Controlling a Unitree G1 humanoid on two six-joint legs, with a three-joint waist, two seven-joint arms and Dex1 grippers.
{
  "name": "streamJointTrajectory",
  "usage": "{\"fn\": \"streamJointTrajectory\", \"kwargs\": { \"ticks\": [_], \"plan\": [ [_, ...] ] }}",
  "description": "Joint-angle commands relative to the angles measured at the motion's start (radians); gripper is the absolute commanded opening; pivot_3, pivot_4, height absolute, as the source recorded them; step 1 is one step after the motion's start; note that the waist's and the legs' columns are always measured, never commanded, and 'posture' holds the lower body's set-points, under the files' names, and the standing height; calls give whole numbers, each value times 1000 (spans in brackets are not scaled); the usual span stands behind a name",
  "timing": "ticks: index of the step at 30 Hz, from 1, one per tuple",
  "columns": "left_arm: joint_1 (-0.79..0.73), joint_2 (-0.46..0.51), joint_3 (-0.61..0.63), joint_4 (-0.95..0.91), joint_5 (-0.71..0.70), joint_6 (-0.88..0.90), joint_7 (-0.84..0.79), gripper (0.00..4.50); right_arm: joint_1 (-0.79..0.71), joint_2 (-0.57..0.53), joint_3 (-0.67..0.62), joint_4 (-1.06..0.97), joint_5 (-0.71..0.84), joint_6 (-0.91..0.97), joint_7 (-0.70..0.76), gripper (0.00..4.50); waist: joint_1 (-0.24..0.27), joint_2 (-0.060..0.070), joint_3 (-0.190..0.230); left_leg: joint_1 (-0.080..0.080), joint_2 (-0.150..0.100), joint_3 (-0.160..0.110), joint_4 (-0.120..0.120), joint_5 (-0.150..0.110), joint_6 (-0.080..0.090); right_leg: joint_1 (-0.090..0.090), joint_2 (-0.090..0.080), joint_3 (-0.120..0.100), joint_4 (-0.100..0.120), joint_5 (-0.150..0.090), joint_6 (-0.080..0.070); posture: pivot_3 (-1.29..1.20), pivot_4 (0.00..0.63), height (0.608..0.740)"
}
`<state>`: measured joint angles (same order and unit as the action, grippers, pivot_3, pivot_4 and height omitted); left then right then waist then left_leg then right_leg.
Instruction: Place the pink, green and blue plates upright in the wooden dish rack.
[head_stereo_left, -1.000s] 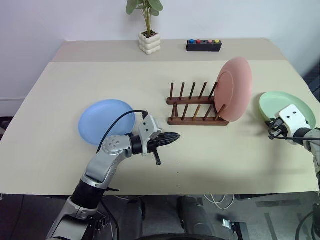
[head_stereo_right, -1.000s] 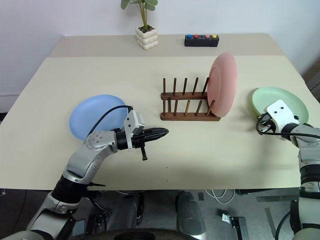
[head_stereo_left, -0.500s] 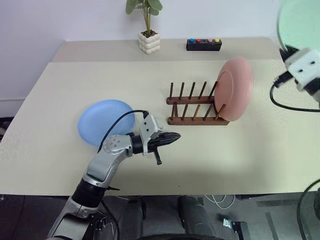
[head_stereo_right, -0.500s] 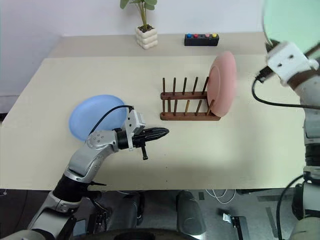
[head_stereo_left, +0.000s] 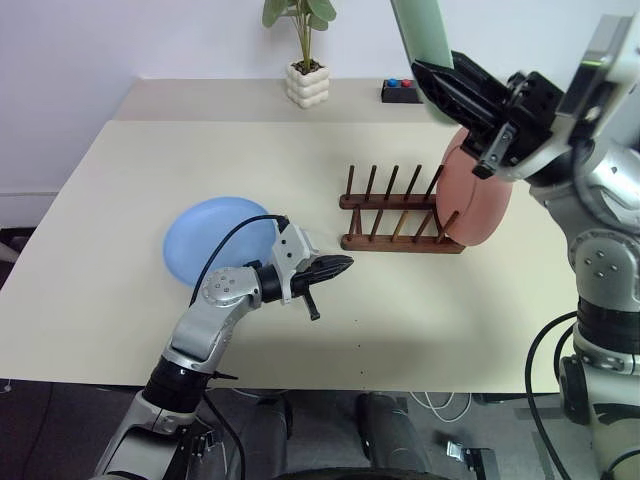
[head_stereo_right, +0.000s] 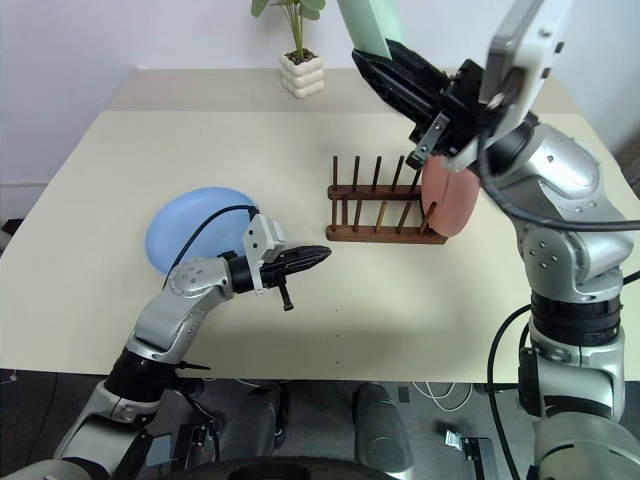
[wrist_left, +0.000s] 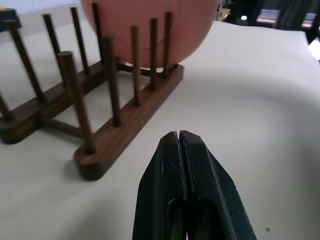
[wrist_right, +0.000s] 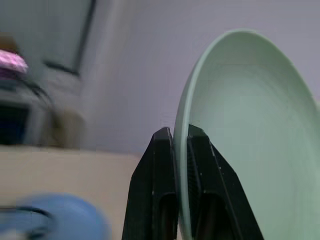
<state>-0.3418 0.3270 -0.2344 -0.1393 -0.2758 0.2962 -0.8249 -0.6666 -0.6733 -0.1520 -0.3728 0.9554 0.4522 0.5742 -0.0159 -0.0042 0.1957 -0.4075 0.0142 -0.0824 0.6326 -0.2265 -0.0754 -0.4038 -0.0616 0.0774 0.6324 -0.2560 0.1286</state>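
The green plate (head_stereo_left: 424, 38) is in the air, edge-on, above the wooden dish rack (head_stereo_left: 395, 215), with my right gripper (wrist_right: 181, 135) shut on its rim. The pink plate (head_stereo_left: 478, 205) stands upright at the rack's right end, partly behind my right hand. Left of the rack the blue plate (head_stereo_left: 213, 240) lies flat on the table. In front of that plate my left gripper (head_stereo_left: 346, 265) hovers low over the table, shut and empty, pointing at the rack (wrist_left: 115, 135).
A potted plant (head_stereo_left: 305, 65) and a black box with coloured buttons (head_stereo_left: 400, 92) stand at the back of the beige table (head_stereo_left: 150, 160). The rack's pegs left of the pink plate hold nothing.
My right arm swung up and to the left from the table's right side, lifting the green plate off the table to above the rack. The left arm has stayed put.
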Motion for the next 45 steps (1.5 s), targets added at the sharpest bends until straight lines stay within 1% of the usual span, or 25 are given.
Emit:
{"fn": "streamJointTrajectory", "kwargs": {
  "ticks": [1,3,5,7,9,12,14,20,24,37,40,42,43,44,45],
  "plan": [
    [10,2,15,-35,-10,-16,3,0,31,20,-75,-31,162,113,-87,109,0,0,0,0,0,0,0,0,0,0,0,0,0,0,0,0,150,730],
    [14,3,15,-39,-10,-15,3,0,50,32,-93,-23,199,147,-135,109,0,0,0,0,0,0,0,0,0,0,0,0,0,0,0,0,150,730],
    [15,3,13,-43,-10,-12,2,0,93,33,-108,-8,274,220,-192,109,0,0,0,0,0,0,0,0,0,-1,0,0,0,0,0,0,150,730],
    [11,1,9,-42,-9,-8,1,0,141,46,-127,-22,297,233,-220,109,2,0,0,0,0,0,-1,0,0,-1,0,0,0,0,0,0,150,730],
    [10,1,8,-41,-9,-7,0,0,153,54,-137,-34,303,234,-234,109,0,0,0,0,0,1,-1,0,0,-1,0,0,0,0,0,0,150,730],
    [-3,-2,6,-32,-9,-6,-4,0,153,101,-192,-2,443,248,-368,109,-3,0,0,0,0,1,-1,0,0,-2,1,0,0,0,0,0,150,730],
    [-6,-3,7,-31,-10,-4,-6,0,159,112,-208,2,488,256,-417,109,-3,0,0,0,0,1,-1,0,0,-2,1,0,0,0,0,0,150,730],
    [-8,-2,8,-31,-13,-2,-12,0,183,137,-196,7,514,258,-513,109,-3,0,0,0,0,1,-1,0,0,-2,1,0,0,0,0,0,150,730],
    [-7,-2,14,-33,-17,-2,-15,0,182,152,-189,24,492,253,-538,109,-3,0,0,0,0,1,-1,0,0,-2,1,1,0,0,0,0,150,730],
    [5,-23,75,-67,-52,-34,25,0,177,186,-205,60,524,249,-578,109,-3,0,0,0,0,1,-1,0,0,-2,1,1,0,0,0,0,150,730],
    [6,-23,77,-65,-51,-36,27,0,178,189,-205,59,528,247,-579,1041,-3,0,0,0,0,1,-1,0,0,-2,1,1,0,0,0,0,150,730],
    [6,-24,78,-64,-52,-39,28,0,180,190,-206,59,528,246,-580,1936,-3,0,0,0,1,1,-1,0,0,-2,1,1,0,0,0,0,150,730],
    [5,-25,78,-63,-52,-41,28,0,181,189,-207,59,528,246,-580,2504,-3,0,0,0,0,1,-1,0,0,-2,1,1,0,0,0,0,150,730],
    [4,-25,78,-59,-50,-43,28,0,180,188,-207,61,527,245,-581,2924,-3,0,0,0,0,1,-1,0,0,-2,1,1,0,0,0,0,150,730],
    [3,-25,77,-56,-49,-45,27,0,180,188,-208,61,526,244,-583,3482,-3,0,0,0,1,1,-1,0,0,-2,1,1,0,0,0,0,150,730]
  ]
}}
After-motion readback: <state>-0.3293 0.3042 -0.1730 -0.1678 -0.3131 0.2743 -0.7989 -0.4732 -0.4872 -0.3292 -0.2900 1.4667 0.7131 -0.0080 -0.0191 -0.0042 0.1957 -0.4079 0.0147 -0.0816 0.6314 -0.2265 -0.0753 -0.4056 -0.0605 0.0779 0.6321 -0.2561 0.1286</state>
